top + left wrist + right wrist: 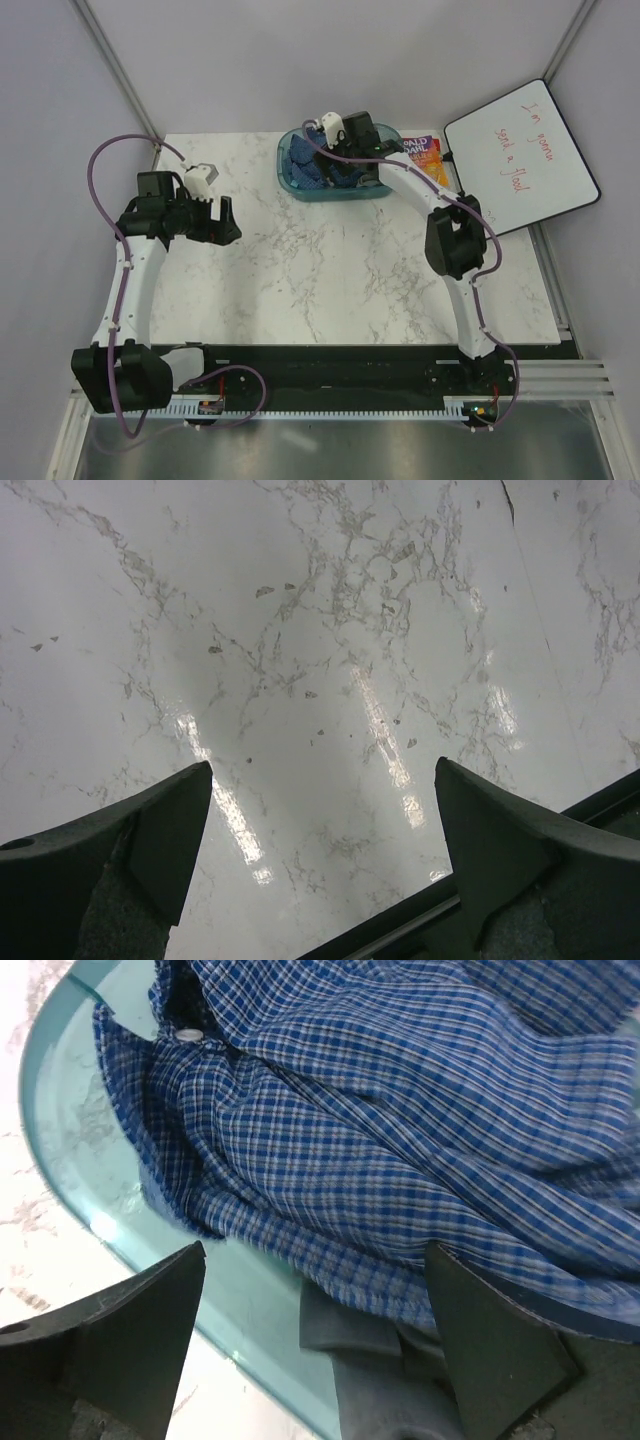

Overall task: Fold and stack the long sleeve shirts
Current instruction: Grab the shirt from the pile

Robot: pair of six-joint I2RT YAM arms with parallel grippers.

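I judge the job to be at its very start: nothing is folded and nothing is stacked. The long sleeve shirts (305, 160) lie as a crumpled heap of blue fine-checked and plain grey cloth inside the teal tub (285, 178) at the far edge of the table (330, 280). I see no shirt spread out on the marble and no stack begun.

My right gripper (336, 160) hangs over that tub with its jaws apart. From my right wrist the cloth (400, 1140) fills the space between and beyond my fingers (130, 1330), and I am not clamped on any of it. One small white button (185, 1033) shows near a fold by the tub's wall (60, 1110). My left gripper (228, 220) hovers over the left part of the table, well apart from the tub, jaws also wide and holding nothing; under it I see only bare marble (300, 630).

What is left, as I reckon it, is everything: take hold of a shirt, draw it out, lay it flat, fold it, then do the rest and pile them.

Counting: one tub, one heap of checked and grey cloth. How many shirts are in it I cannot tell, since the folds hide where one garment ends. One button seen, two grippers, one book (425, 155) just beside the tub, one whiteboard (520, 160) off to the right
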